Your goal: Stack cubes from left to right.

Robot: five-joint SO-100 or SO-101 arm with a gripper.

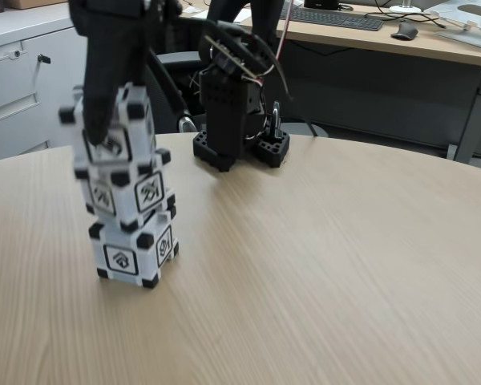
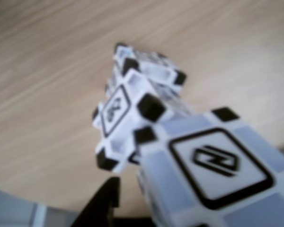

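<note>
The three cubes form a vertical stack near the table's [image 1: 321, 265] left edge: bottom cube [image 1: 134, 253], middle cube [image 1: 128, 192] turned slightly, top cube [image 1: 112, 128] tilted. The gripper [image 1: 104, 120] is opening around the top cube. Open tabletop extends to the right.

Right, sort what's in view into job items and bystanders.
Job:
- top cube, being released by the pincer
- middle cube
- bottom cube

Lying about:
- keyboard and mouse on the desk behind
- drawer cabinet to the left in the fixed view
</note>
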